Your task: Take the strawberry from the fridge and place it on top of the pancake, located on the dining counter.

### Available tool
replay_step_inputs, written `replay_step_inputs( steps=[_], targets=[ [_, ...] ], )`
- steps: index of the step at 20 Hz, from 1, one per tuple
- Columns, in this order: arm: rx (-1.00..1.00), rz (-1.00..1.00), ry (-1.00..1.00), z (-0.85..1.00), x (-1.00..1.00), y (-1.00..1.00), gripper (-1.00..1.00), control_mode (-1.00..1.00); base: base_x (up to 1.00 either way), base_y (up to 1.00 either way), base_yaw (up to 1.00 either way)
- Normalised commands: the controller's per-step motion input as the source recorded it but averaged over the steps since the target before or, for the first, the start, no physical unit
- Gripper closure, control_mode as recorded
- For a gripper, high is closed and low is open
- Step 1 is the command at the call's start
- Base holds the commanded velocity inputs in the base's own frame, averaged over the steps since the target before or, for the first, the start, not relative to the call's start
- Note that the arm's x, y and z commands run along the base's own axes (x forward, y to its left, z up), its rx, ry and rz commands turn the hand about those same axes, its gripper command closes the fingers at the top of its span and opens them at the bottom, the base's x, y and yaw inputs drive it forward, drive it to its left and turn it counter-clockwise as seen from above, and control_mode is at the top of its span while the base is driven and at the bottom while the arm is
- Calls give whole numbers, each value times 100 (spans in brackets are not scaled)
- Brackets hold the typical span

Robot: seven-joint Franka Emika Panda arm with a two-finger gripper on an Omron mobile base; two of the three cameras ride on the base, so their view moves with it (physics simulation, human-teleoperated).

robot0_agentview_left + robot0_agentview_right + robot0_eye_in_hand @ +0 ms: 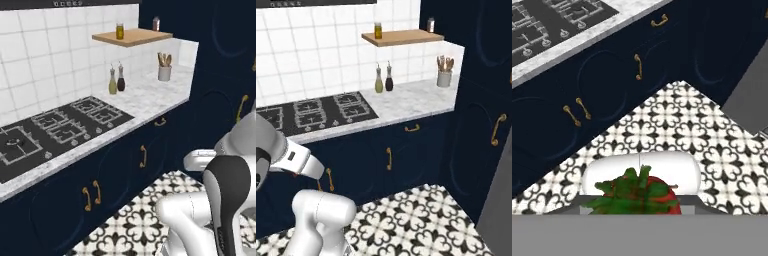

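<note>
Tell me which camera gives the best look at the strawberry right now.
The hand view: the strawberry sits close at its bottom edge, green leaves over red flesh, apparently in the gripper's hold. The two base views look over the stove and navy cabinets, with no berry to make out.

Shelf (132,36) looked matt wood; worktop (150,97) smooth speckled stone; wall tiles (45,55) glossy white; cupboard handles (389,158) shiny brass.

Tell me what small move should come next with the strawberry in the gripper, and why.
Probably keep the grip and carry on toward the dining counter. The hand view shows the strawberry, leafy top up, sitting in the gripper above the patterned floor, facing navy cabinets and a stovetop. No pancake is in sight, so releasing now would likely drop the berry on the floor.
</note>
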Motion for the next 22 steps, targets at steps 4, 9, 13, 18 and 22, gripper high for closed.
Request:
replay_step_inputs(
  steps=[4, 9, 13, 18, 22],
  targets=[
    [0, 0, 0, 0, 0, 0, 100, 100, -37, 75, 82],
    [0, 0, 0, 0, 0, 0, 100, 100, -38, 92, 62],
    [0, 0, 0, 0, 0, 0, 100, 100, -25, 100, 39],
    [0, 0, 0, 0, 0, 0, 100, 100, -25, 78, 20],
    [0, 0, 0, 0, 0, 0, 100, 100, -33, 63, -5]
  ],
)
